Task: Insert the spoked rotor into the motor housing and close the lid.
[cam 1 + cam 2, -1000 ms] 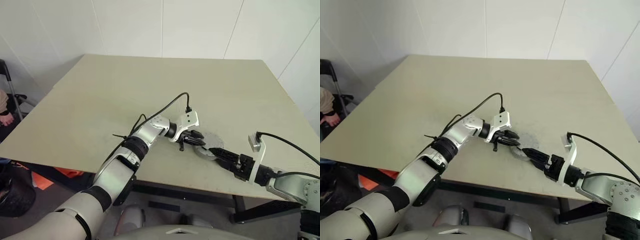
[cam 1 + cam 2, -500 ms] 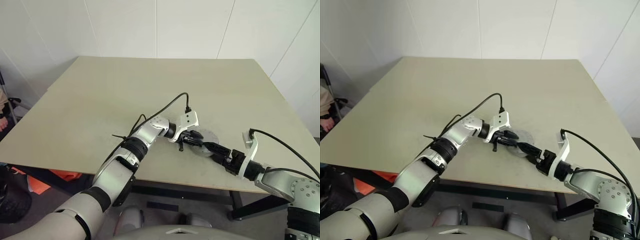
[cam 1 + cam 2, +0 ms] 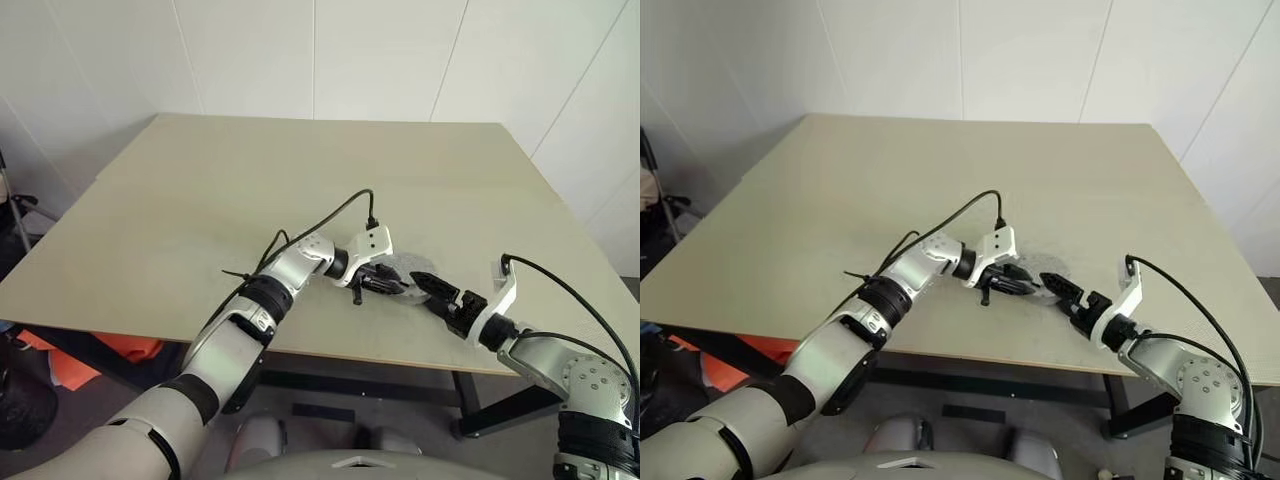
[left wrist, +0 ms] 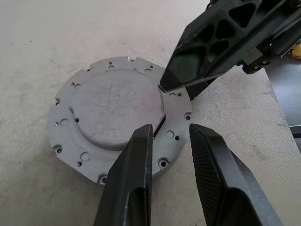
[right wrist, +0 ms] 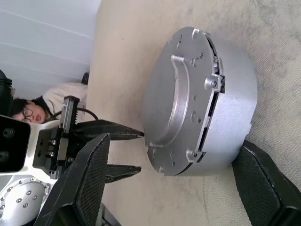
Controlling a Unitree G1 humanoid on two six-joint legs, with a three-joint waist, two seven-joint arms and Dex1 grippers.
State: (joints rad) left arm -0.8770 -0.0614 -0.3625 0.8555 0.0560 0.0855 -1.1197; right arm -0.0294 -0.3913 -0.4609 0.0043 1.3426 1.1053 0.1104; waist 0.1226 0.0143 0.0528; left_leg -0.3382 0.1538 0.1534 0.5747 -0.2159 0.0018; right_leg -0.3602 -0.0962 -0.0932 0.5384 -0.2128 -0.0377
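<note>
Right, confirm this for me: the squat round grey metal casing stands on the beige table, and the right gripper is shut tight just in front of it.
Not quite. The right gripper is open, not shut. The right wrist view shows its two black fingers spread wide, one on either side of the squat round grey metal casing. The casing does stand on the beige table.

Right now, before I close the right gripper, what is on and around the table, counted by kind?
Round grey motor assembly, plate on top: 1
Robot grippers: 2, left gripper and right gripper
Table: 1
Person beyond the table edge: 1
Total: 5
</note>
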